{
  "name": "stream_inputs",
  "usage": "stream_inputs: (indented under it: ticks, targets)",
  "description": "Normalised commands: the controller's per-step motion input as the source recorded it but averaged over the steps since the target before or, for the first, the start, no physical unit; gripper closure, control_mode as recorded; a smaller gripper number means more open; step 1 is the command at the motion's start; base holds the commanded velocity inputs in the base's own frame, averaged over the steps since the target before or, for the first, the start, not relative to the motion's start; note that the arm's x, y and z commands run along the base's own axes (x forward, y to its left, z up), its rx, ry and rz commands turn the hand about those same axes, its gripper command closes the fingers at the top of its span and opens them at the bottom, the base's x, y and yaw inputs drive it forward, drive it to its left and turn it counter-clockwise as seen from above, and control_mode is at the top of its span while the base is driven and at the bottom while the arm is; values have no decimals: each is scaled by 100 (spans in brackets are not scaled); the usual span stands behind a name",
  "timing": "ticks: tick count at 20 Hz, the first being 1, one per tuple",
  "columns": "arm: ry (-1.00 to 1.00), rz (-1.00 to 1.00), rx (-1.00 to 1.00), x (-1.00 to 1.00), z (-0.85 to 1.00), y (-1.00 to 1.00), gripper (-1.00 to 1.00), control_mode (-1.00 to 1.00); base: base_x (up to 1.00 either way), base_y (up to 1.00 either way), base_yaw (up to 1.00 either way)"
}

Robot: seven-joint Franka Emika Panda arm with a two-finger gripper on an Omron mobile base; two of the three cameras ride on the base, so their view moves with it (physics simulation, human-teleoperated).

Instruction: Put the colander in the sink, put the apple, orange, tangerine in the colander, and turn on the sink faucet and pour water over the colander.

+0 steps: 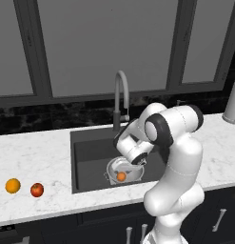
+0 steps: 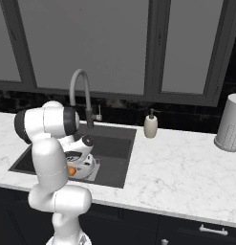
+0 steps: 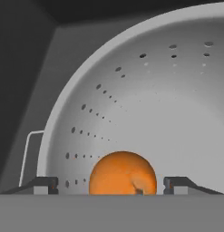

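The silvery colander (image 1: pixel 111 169) (image 2: pixel 89 168) (image 3: pixel 168 113) stands in the dark sink (image 1: pixel 90 155) (image 2: pixel 114 148), near its front. A small deep-orange tangerine (image 1: pixel 121 177) (image 2: pixel 71 171) (image 3: pixel 122 174) lies on the colander's floor. My gripper (image 1: pixel 128 166) (image 3: pixel 111 185) hangs just above it, pointing down into the bowl. It is open, with a gap between each fingertip (image 3: pixel 45 183) and the fruit. The orange (image 1: pixel 13 185) and the red apple (image 1: pixel 37 189) rest side by side on the counter left of the sink. The gooseneck sink faucet (image 1: pixel 120 90) (image 2: pixel 81 81) arches behind the basin; no water shows.
A soap dispenser (image 2: pixel 150 125) stands right of the sink. A white perforated canister (image 2: pixel 229 124) (image 1: pixel 231 107) sits at the far right of the marble counter (image 2: pixel 177 167). Dark windows and backsplash run behind.
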Motion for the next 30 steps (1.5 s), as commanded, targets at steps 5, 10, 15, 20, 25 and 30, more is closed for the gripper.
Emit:
stream_inputs:
  ticks: [5,10,15,20,25,30]
  targets:
    - [0,0,0,0,28,0,-100,-100,0,0,0]
    - [-4,0,5,-16,89,0,-100,-100,0,0,0]
    - [-6,0,5,-41,100,0,-100,-100,0,0,0]
    - [-1,0,1,-50,100,30,-100,-100,0,0,0]
    - [1,2,-1,-49,94,91,-100,-100,0,0,0]
    - [3,7,-8,-49,68,100,-100,-100,0,0,0]
